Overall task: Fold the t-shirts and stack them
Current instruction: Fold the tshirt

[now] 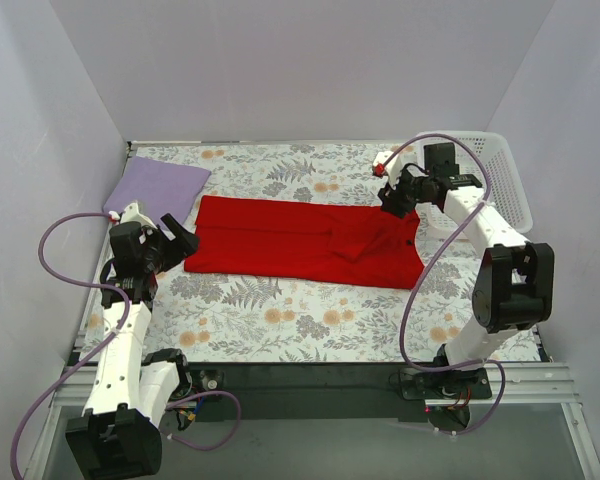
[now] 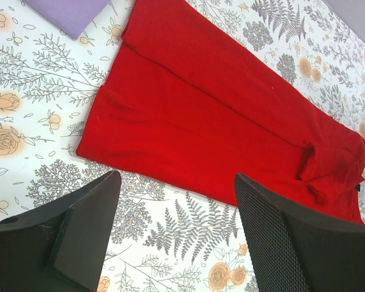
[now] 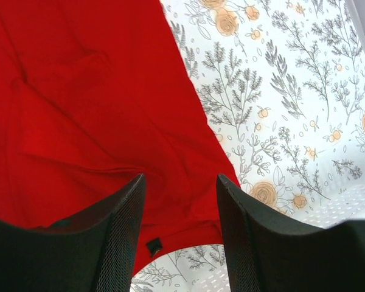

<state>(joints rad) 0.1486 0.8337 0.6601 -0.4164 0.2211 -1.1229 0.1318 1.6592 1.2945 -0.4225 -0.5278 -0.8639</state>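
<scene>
A bright red t-shirt [image 1: 300, 240] lies folded into a long strip across the middle of the floral cloth, its collar end to the right. In the left wrist view the red t-shirt [image 2: 207, 115] runs diagonally beyond my fingers. A pale lavender t-shirt [image 1: 158, 187] lies folded at the back left, and its corner [image 2: 70, 13] shows in the left wrist view. My left gripper [image 1: 180, 240] hovers open just off the shirt's left end, nothing between its fingers. My right gripper [image 1: 393, 203] is open above the shirt's right end; the red t-shirt [image 3: 97, 103] lies loose below its fingers.
A grey floral-print cloth [image 1: 280, 315] covers the table. A white plastic lattice basket [image 1: 500, 180] stands at the back right, close behind the right arm. Pale walls close in the back and both sides.
</scene>
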